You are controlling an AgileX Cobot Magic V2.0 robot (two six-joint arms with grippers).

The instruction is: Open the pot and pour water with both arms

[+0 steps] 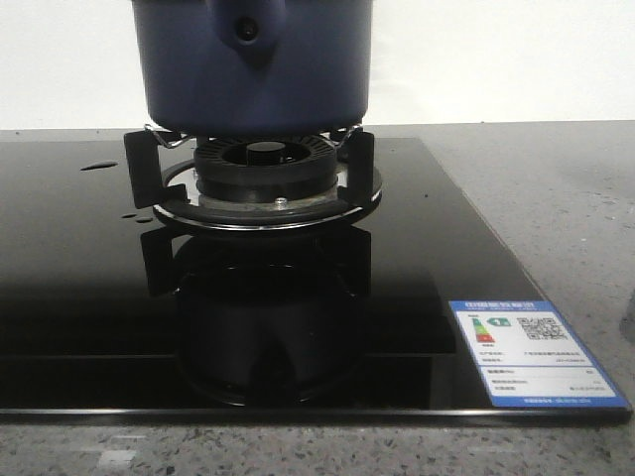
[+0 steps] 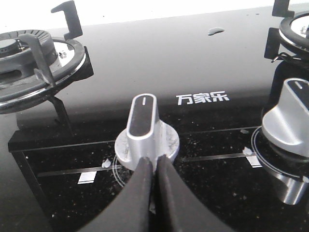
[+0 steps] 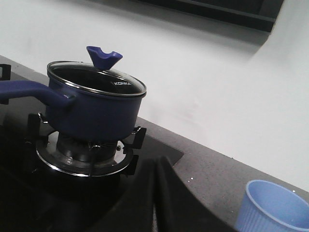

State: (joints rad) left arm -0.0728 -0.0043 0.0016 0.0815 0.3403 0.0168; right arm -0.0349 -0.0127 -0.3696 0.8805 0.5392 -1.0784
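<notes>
The dark navy pot (image 1: 253, 89) stands on the gas burner (image 1: 268, 174), its handle mount (image 1: 248, 30) facing the front camera. In the right wrist view the pot (image 3: 96, 113) carries a glass lid (image 3: 96, 79) with a blue knob (image 3: 103, 56), and its long handle (image 3: 29, 89) points away from the wall. My right gripper (image 3: 157, 162) is shut and empty, held up clear of the hob, well apart from the pot. My left gripper (image 2: 154, 162) is shut, its tips right at the base of a silver control knob (image 2: 144, 128). Neither gripper shows in the front view.
A pale blue ribbed cup (image 3: 273, 205) stands on the grey counter beside my right gripper. A second silver knob (image 2: 289, 118) and another burner (image 2: 29, 63) sit on the black glass hob (image 1: 79, 297). Water drops (image 1: 97, 166) lie on the glass. An energy label (image 1: 531, 362) marks the front corner.
</notes>
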